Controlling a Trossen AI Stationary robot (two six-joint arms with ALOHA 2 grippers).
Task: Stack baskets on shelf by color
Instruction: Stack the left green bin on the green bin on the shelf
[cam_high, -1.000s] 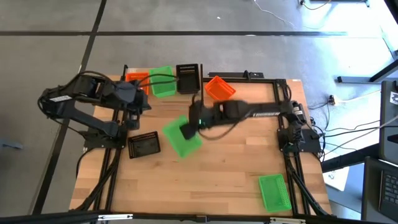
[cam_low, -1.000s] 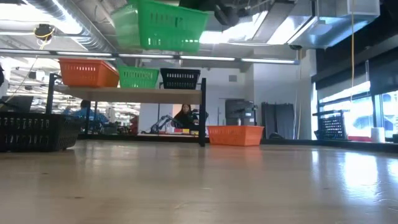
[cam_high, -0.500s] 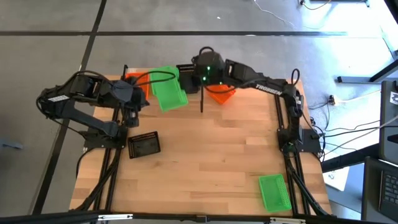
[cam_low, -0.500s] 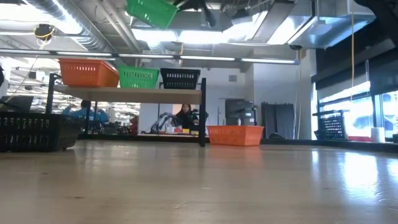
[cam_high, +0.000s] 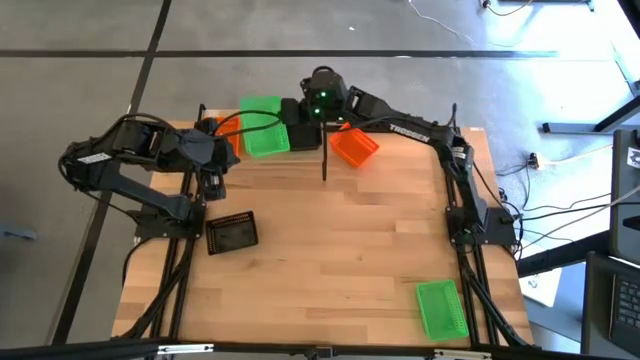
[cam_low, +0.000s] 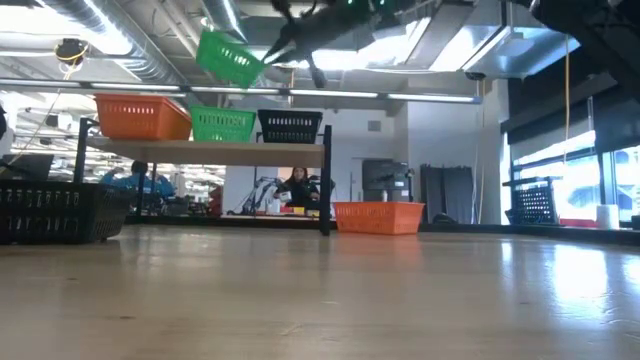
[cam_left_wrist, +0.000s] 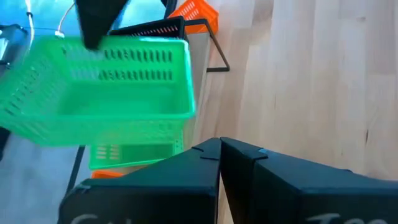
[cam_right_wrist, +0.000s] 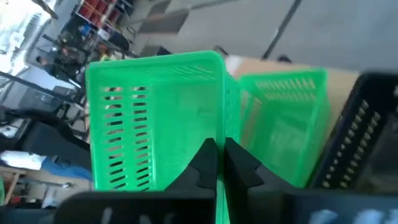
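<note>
My right gripper (cam_right_wrist: 217, 152) is shut on a green basket (cam_high: 262, 126) and holds it in the air over the shelf (cam_low: 205, 151) at the table's far edge. In the low view the held basket (cam_low: 232, 57) hangs tilted above a second green basket (cam_low: 222, 124). That second basket stands on the shelf between an orange basket (cam_low: 142, 116) and a black basket (cam_low: 290, 126). My left gripper (cam_left_wrist: 220, 147) is shut and empty, near the shelf's left end (cam_high: 212, 182). My right gripper pinches one side wall of the green basket at its rim (cam_right_wrist: 222, 118) between its two fingers. One finger seems to be inside the basket and one outside. The basket is lifted clear and hangs tilted, above the green basket on the shelf.
An orange basket (cam_high: 353, 147) sits on the table to the right of the shelf. A black basket (cam_high: 232, 232) sits at the left, and another green basket (cam_high: 441, 308) at the near right. The middle of the tabletop (cam_high: 340, 240) is bare wood.
My right gripper has carried the green basket from the table's middle toward the far edge and up. It now holds it over the shelf's green basket. The basket has turned and now hangs tilted.
</note>
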